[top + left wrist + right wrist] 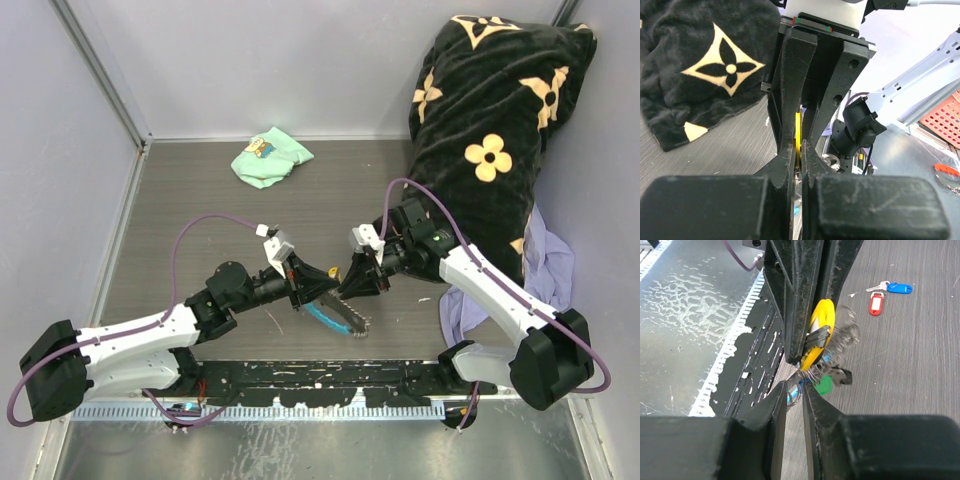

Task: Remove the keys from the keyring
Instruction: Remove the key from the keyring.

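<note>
Top view: two arms reach in from the near edge of the dark wood-grain table (200, 200) and meet tip to tip near its middle. The left gripper (328, 285) and right gripper (350, 282) almost touch. The keyring (335, 320) sits just below that meeting point, toward the near edge. Its sky-blue fob (320, 316) and thin grey chain (354, 327) run side by side. A mint-green cloth (270, 158) lies near the far edge. A black blanket with cream flowers (490, 130) fills the far right corner, with a lavender cloth (552, 262) beside it at the right edge.

Left wrist view: the left gripper's fingers are clenched on a thin yellow tag (798, 131), seen edge-on. The right gripper's fingers come down from above onto the same spot.

Right wrist view: the yellow tag is gripped between the left gripper's fingers. Silvery ring coils, small keys (840, 374) and a green tag (824, 386) bunch just under it. The right gripper's fingers stand slightly apart with the coils in the gap. It cannot be told whether they pinch them. A red-tagged key (876, 303) and a blue-tagged key (899, 288) lie loose on the table, just beside each other and well apart from the bunch.
</note>
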Controlling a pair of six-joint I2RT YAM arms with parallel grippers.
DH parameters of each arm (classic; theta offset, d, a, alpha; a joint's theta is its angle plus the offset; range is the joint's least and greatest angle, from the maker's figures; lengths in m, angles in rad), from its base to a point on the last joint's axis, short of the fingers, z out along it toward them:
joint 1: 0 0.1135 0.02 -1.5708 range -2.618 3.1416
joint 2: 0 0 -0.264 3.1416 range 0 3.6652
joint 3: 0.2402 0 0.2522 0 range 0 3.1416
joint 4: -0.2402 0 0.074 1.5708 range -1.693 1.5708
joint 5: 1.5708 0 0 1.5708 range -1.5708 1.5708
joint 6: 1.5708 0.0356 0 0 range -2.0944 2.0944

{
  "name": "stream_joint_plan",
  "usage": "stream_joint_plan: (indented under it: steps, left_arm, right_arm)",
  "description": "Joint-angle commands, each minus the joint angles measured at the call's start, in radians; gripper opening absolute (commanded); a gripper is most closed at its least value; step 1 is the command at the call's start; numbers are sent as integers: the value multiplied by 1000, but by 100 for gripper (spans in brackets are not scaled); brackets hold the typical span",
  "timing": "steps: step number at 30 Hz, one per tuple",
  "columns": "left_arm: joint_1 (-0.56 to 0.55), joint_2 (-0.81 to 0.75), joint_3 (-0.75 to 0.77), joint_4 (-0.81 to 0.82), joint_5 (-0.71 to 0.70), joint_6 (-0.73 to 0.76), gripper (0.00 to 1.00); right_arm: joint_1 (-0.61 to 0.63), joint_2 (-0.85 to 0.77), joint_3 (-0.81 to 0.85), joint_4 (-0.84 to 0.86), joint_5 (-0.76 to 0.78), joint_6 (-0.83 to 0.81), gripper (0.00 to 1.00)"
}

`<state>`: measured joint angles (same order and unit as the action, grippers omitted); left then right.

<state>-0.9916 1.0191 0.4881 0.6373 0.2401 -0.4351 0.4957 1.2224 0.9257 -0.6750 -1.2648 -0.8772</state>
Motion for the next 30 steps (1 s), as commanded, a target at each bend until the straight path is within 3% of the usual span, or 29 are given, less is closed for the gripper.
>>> stream_joint_plan:
  steps: [1, 10, 20, 30]
  left_arm:
    - [5, -9, 62, 100, 4, -9, 0]
    - [5, 4, 71, 104, 18, -16, 0]
    - [4, 6, 75, 104, 30, -18, 0]
    - [5, 10, 66, 113, 30, -20, 0]
  right_arm:
    - [5, -17, 42, -24, -56, -39, 25]
    - [4, -14, 46, -15, -49, -26, 32]
    - [4, -17, 40, 108, 46, 140, 37]
    - [0, -21, 39, 134, 41, 181, 38]
